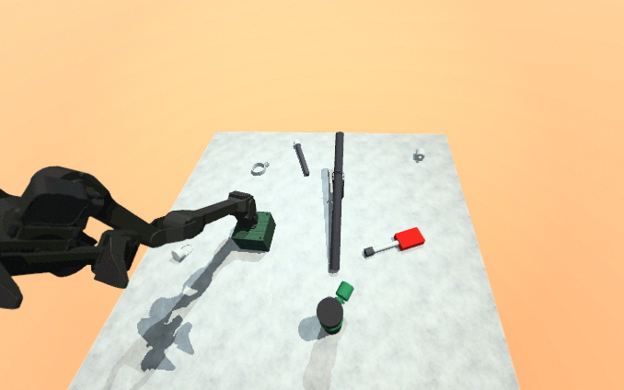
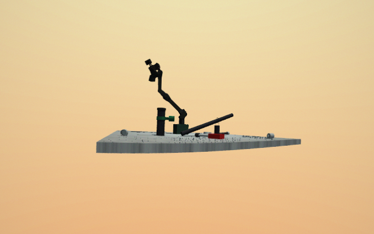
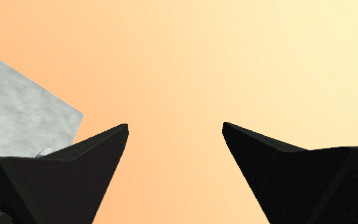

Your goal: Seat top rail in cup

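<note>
The tool (image 1: 68, 295) (image 2: 153, 72) (image 3: 176, 127) stands wide open, gripping nothing, at nine o'clock in the top view; the fence top rail (image 1: 336, 212) (image 2: 206, 125) slants down, its low end outside the green rail-end cup (image 1: 344, 291) (image 2: 171, 118); that cup sits at one o'clock from the big post (image 1: 329, 311) (image 2: 160, 127).

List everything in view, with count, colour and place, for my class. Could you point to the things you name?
Rail (image 1: 335, 223) (image 2: 207, 125): one, dark, sloping across short post
Short post (image 2: 217, 129): one, dark, under rail
Big post (image 1: 329, 312) (image 2: 160, 128): one, dark, upright
Band with cup (image 1: 344, 291) (image 2: 171, 118): one, green, high on big post
Red-ended tool (image 1: 409, 238) (image 2: 215, 136): one, white shaft, right of rail
Rod (image 1: 302, 160): one, dark, white-tipped, left of rail
Ring (image 1: 259, 165): one, silver, beyond block
Fitting (image 1: 418, 155) (image 2: 270, 135): one, grey, far right
White cup (image 1: 178, 253): at least one, left edge
Block (image 1: 256, 239) (image 2: 180, 129): one, green, under arm
Table (image 1: 401, 300) (image 2: 197, 147) (image 3: 20, 110): one, grey
Arm (image 1: 217, 209) (image 2: 172, 104): one, black
Pincer (image 1: 70, 295) (image 2: 150, 69) (image 3: 176, 127): one, black, open
</note>
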`<act>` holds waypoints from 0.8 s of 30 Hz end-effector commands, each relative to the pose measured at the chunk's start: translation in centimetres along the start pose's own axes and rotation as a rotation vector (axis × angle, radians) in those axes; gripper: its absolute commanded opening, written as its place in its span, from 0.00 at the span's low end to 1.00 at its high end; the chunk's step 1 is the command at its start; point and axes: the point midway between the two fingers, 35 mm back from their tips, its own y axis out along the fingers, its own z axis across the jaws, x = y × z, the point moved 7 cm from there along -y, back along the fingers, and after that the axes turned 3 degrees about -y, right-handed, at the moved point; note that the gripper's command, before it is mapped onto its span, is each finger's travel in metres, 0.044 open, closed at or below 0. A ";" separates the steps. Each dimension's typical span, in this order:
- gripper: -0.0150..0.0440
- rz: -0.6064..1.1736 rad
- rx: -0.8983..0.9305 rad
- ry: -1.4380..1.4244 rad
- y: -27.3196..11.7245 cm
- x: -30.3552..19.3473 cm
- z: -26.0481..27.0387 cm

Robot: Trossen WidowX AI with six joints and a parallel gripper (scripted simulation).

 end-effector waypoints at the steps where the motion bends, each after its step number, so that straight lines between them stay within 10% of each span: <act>1: 0.98 0.001 -0.003 -0.009 0.0 0.1 0.0; 24: 1.00 0.632 -0.434 -1.689 -9.6 19.9 -4.0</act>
